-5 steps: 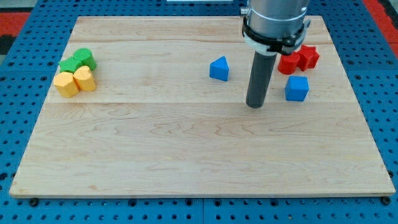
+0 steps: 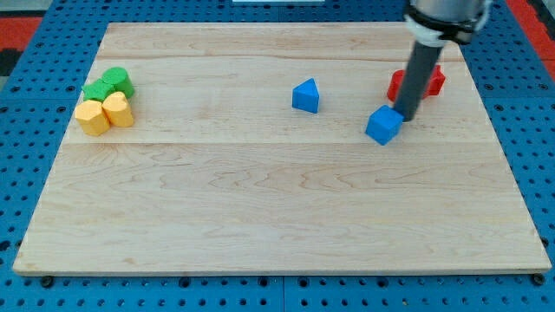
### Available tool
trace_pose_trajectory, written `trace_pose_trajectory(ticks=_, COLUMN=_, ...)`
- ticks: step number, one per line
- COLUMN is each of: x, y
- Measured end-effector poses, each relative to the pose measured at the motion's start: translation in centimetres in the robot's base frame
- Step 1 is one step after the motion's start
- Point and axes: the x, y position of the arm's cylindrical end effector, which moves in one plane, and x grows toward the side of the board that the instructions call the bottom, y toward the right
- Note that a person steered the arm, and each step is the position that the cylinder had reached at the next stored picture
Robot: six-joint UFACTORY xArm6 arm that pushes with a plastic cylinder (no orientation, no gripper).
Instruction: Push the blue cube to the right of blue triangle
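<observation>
Blue cube point(image 2: 384, 125) right of centre on the tabletop point(image 2: 260, 208), toward its far right corner, apart from the blue triangle point(image 2: 305, 95) to the view's left. My tip point(image 2: 406, 117) touches the cube's upper-right side. No claw is fitted. Red blocks point(image 2: 399, 84) behind the rod; green point(image 2: 108, 85) and yellow blocks point(image 2: 104, 113) by the left edge.

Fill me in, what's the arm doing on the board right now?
My tip is pressed against the upper-right side of the blue cube, in front of the red blocks near the view's top right. The cube sits to the right of the blue triangle, a little lower in the view, with a clear gap between them. The green blocks and yellow blocks sit bunched at the wooden board's left edge, far from the action.
</observation>
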Motion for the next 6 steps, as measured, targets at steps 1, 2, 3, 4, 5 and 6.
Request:
trace_pose_trajectory(ticks=1, x=1.2, y=0.0)
trace_pose_trajectory(ticks=2, x=4.4, y=2.4)
trace_pose_trajectory(ticks=3, x=6.4, y=2.0)
trace_pose_trajectory(ticks=4, x=5.9, y=-1.8)
trace_pose_trajectory(ticks=5, x=3.9, y=-3.8)
trace_pose_trajectory(ticks=6, x=2.2, y=-4.8)
